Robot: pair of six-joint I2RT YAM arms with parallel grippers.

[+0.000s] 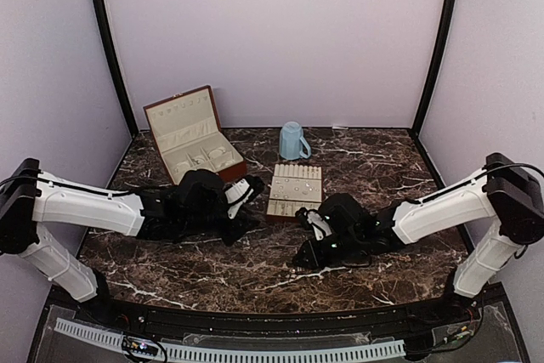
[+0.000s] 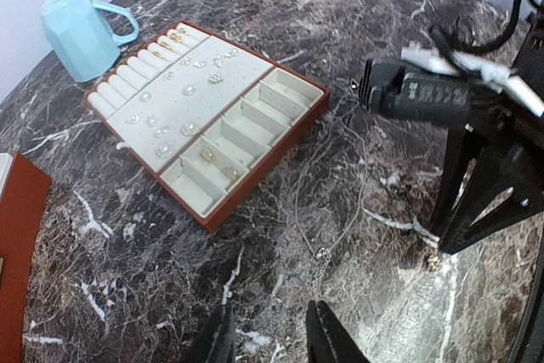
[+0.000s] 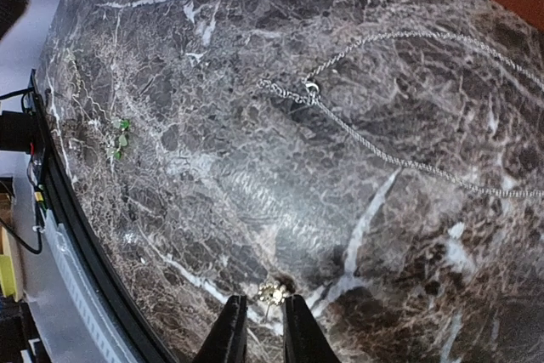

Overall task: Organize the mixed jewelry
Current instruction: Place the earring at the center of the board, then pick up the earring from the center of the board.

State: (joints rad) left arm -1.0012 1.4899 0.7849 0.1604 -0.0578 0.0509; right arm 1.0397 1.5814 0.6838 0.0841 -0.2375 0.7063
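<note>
Beside your one tray (image 2: pixel 263 174) lie one thin chain (image 3: pixel 382 152) and one small gold piece (image 3: pixel 274 293) on the table (image 3: pixel 170 176). The chain spreads into two strands, its far end cut off at the right wrist view's edge. Your right gripper's (image 3: pixel 262 316) tips flank the gold piece; gripped or not, you cannot tell. Your left gripper (image 2: pixel 270 312) gapes empty. The tray's specks (image 2: pixel 189 89) blur beyond counting.
</note>
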